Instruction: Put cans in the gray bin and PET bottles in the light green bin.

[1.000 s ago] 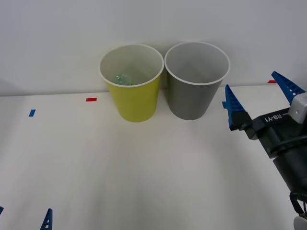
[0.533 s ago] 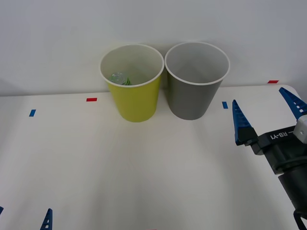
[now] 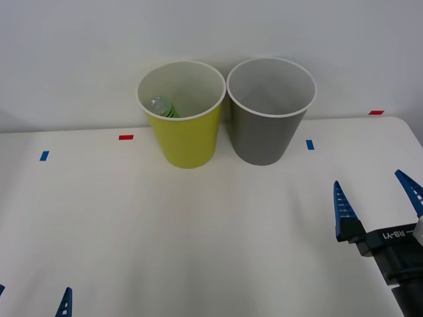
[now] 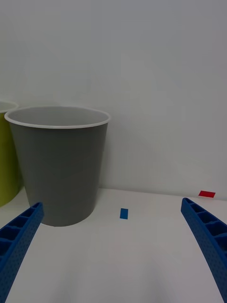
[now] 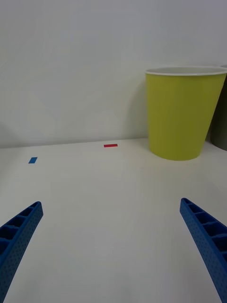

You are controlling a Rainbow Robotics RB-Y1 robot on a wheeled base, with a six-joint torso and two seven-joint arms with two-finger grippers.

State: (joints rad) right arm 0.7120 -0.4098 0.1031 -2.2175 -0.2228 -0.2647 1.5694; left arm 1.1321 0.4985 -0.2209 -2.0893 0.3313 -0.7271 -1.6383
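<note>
Since the earlier frames the right hand (image 3: 379,201) has drawn back from beside the gray bin (image 3: 269,125) toward the near right corner of the table (image 3: 198,231), and the PET bottle (image 3: 162,107) inside the light green bin (image 3: 184,132) has shifted, now leaning against that bin's left inner wall. The right hand's blue fingers (image 3: 342,210) are spread wide and hold nothing; it sits near the table's right edge, well apart from both bins. The left hand (image 3: 33,300) rests at the near left edge, fingers (image 3: 64,302) also spread wide and empty. The two bins stand upright at the far side close to the wall, rims just beside each other, the green one on the left. Between the hands and the bins the white tabletop lies open. A blue tape mark (image 3: 309,144) lies right of the gray bin, a red tape mark (image 3: 125,137) left of the green one.
</note>
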